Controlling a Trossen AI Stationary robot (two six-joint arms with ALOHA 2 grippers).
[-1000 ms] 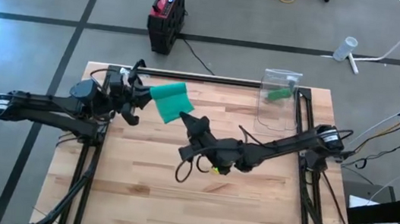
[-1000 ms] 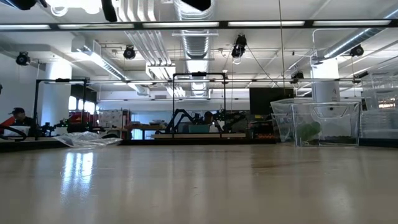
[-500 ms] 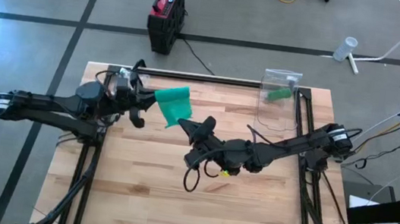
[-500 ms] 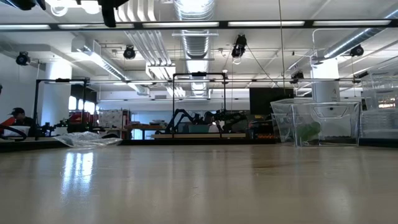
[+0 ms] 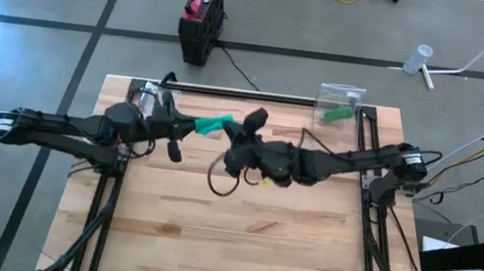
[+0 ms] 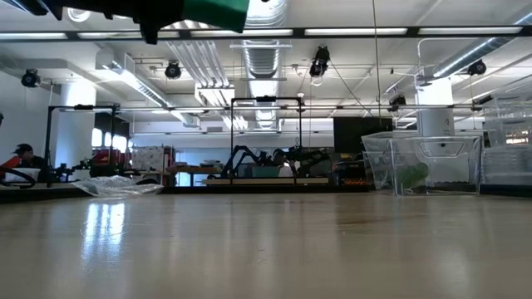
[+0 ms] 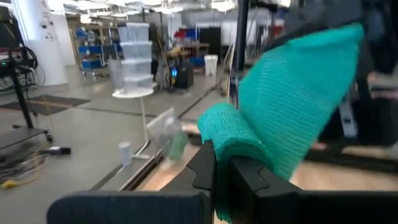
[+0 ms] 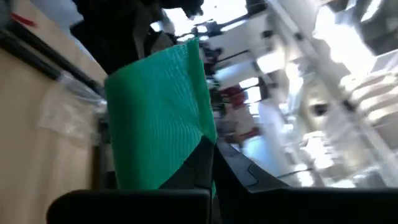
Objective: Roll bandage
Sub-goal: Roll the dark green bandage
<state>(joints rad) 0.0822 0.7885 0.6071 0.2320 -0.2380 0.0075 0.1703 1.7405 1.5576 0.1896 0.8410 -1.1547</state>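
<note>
left gripper (image 5: 189,127) is clamped on one end of the green bandage (image 5: 213,125), held above the wooden table (image 5: 303,245) near its far edge. right gripper (image 5: 236,135) is clamped on the other end; the span between the two grips is short and visible.

Both arms extended inward, meeting over the far-centre of the worktop, raised clear of its surface. Left arm runs in low and nearly straight from the left edge, wrist reaching toward the middle; left end effector (image 5: 195,128) closed, fingers (image 7: 205,171) pressed together in the wrist view, pinching the green bandage (image 5: 214,125). Right arm comes in from the right edge, elbow bent, forearm crossing toward the centre; right end effector (image 5: 234,136) also closed, its fingers (image 8: 202,165) clamped on the same bandage. The two end effectors sit close together, facing each other, just apart.
</note>
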